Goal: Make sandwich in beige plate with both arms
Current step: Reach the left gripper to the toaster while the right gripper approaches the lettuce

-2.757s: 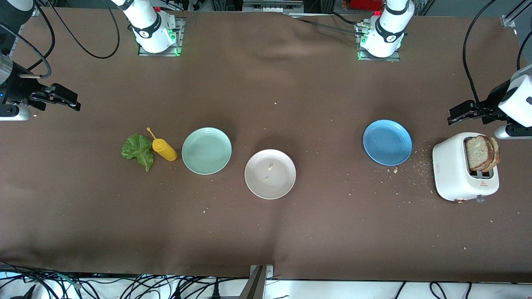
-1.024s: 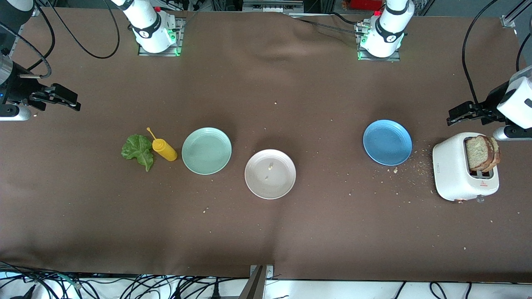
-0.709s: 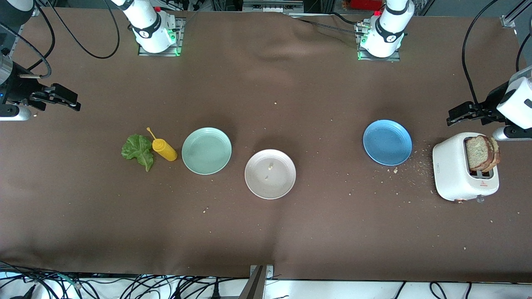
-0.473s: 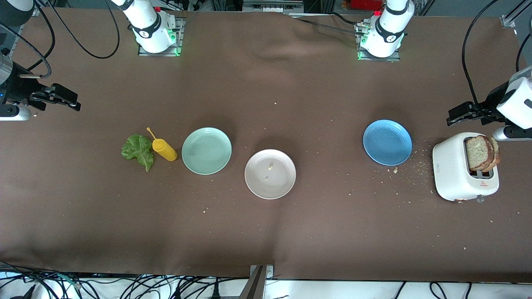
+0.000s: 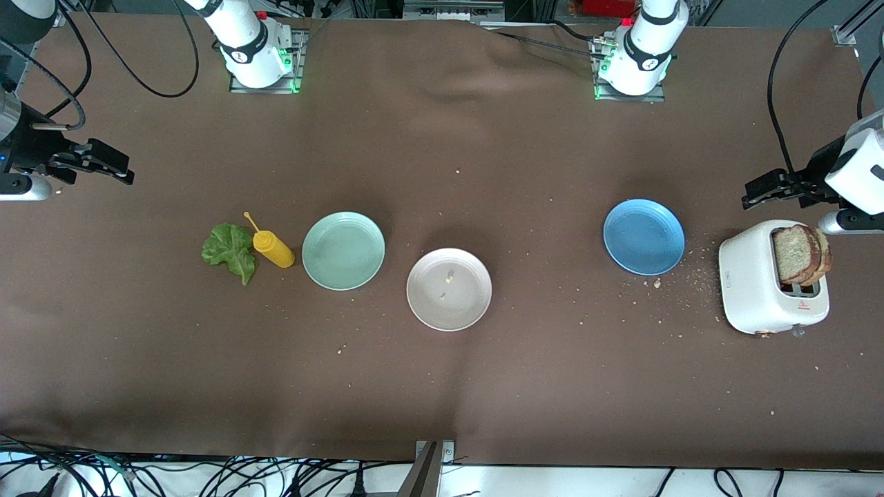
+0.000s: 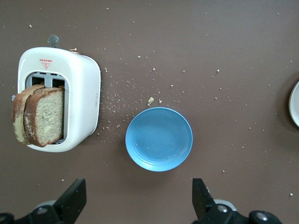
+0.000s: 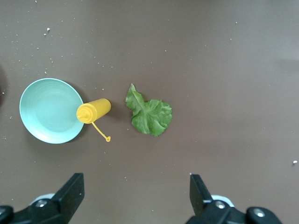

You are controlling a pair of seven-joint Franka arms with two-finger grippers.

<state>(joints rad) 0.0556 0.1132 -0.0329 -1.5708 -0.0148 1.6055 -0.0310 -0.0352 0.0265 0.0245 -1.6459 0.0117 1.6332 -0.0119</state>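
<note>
The beige plate (image 5: 449, 290) sits mid-table with only a few crumbs on it; its rim also shows in the left wrist view (image 6: 295, 105). Two brown bread slices (image 5: 801, 254) (image 6: 39, 114) stand in a white toaster (image 5: 749, 286) (image 6: 84, 93) at the left arm's end. A green lettuce leaf (image 5: 230, 252) (image 7: 150, 115) lies flat at the right arm's end. My left gripper (image 5: 753, 195) (image 6: 138, 198) is open and empty, up in the air beside the toaster. My right gripper (image 5: 124, 172) (image 7: 135, 191) is open and empty, over bare cloth beside the lettuce.
A blue plate (image 5: 644, 237) (image 6: 159, 139) lies between the toaster and the beige plate. A mint-green plate (image 5: 343, 250) (image 7: 49, 110) and a yellow squeeze bottle (image 5: 274, 250) (image 7: 93, 111) lie between the beige plate and the lettuce. Crumbs are scattered round the toaster.
The left gripper has held still by the toaster. Nothing has moved.
</note>
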